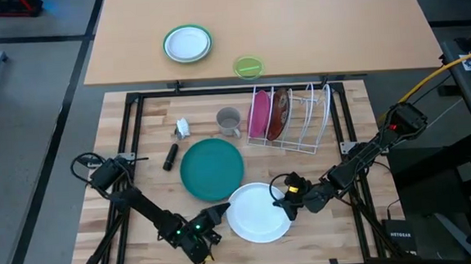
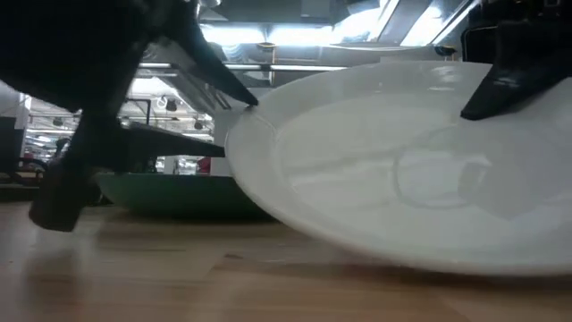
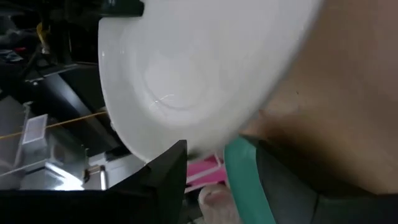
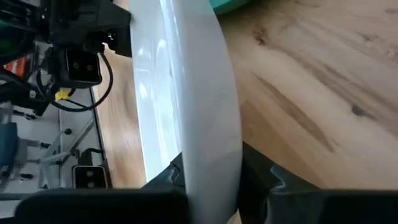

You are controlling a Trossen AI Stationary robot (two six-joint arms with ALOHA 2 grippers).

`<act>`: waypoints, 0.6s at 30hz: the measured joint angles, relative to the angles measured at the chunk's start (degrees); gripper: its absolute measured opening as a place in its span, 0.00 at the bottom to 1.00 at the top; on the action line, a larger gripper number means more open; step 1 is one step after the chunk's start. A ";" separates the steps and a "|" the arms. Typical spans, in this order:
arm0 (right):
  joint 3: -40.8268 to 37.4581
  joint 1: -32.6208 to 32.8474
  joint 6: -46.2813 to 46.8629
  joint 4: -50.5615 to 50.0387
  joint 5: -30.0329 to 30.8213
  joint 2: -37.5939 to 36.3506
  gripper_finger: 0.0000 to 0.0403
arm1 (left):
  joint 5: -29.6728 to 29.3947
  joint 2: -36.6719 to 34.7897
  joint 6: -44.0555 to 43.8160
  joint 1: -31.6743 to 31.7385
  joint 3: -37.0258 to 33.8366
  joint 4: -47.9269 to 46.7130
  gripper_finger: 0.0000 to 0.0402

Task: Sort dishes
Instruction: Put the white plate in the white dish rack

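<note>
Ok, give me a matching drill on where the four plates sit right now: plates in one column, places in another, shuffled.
1 pink plate
2 dark red patterned plate
3 teal-green plate
4 white plate

a flat on the table, by the mug
b tilted, rim in the right gripper
c rack, outermost slot
d rack, second slot

Pairs: 1-c, 2-d, 3-a, 4-b

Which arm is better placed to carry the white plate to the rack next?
The right. Its pincer already clamps the white plate at the rim, on the side nearer the rack. The left pincer only touches the opposite edge, farther away.
</note>
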 joint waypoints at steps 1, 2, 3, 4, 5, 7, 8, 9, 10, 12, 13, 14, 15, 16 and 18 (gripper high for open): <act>0.00 0.00 -0.81 0.00 0.20 0.00 0.17 | -1.12 0.00 -0.61 -0.47 0.00 -0.78 0.45; 0.00 0.00 -1.20 0.02 0.28 0.00 0.17 | -2.47 0.00 -1.44 -0.99 0.00 -1.70 0.45; 0.00 0.02 -1.61 0.08 0.24 -0.02 0.17 | -3.80 0.00 -2.06 -1.54 -0.04 -2.47 0.45; 0.00 0.09 -1.98 0.22 0.31 -0.02 0.17 | -5.04 0.00 -3.13 -2.10 -0.07 -2.81 0.45; 0.00 0.11 -2.13 0.30 0.40 -0.02 0.17 | -6.24 0.00 -4.32 -2.72 -0.07 -3.33 0.45; 0.00 0.11 -2.43 0.35 0.61 -0.04 0.17 | -8.71 -0.02 -6.04 -4.00 -0.04 -4.74 0.45; 0.00 0.11 -2.86 0.40 1.05 -0.04 0.17 | -9.78 -0.02 -7.16 -4.59 -0.05 -5.63 0.45; 0.00 0.09 -3.66 0.44 1.70 -0.04 0.17 | -10.83 -0.02 -8.37 -5.14 -0.06 -6.71 0.45; 0.00 0.07 -4.01 0.52 2.39 -0.04 0.17 | -11.99 -0.02 -9.67 -5.70 -0.04 -7.54 0.45; 0.42 0.05 -5.39 0.37 3.80 -0.04 0.17 | -14.66 -0.02 -12.32 -6.58 -0.06 -8.99 0.45; 0.82 -0.02 -6.60 0.36 4.33 -0.06 0.17 | -16.09 -0.02 -13.55 -6.90 -0.04 -9.63 0.45; 1.28 -0.19 -7.96 0.36 4.78 -0.26 0.17 | -17.07 -0.02 -14.36 -7.06 -0.07 -10.00 0.45; 1.74 -0.43 -9.49 0.39 5.03 -0.68 0.17 | -17.30 -0.02 -14.83 -7.23 -0.07 -9.95 0.45; 2.29 -0.52 -11.42 0.38 5.35 -1.23 0.17 | -17.30 -0.08 -15.21 -7.31 -0.07 -9.94 0.45; 3.59 -1.17 -15.44 0.23 6.56 -2.66 0.17 | -17.29 -0.55 -16.67 -7.37 -0.07 -9.97 0.45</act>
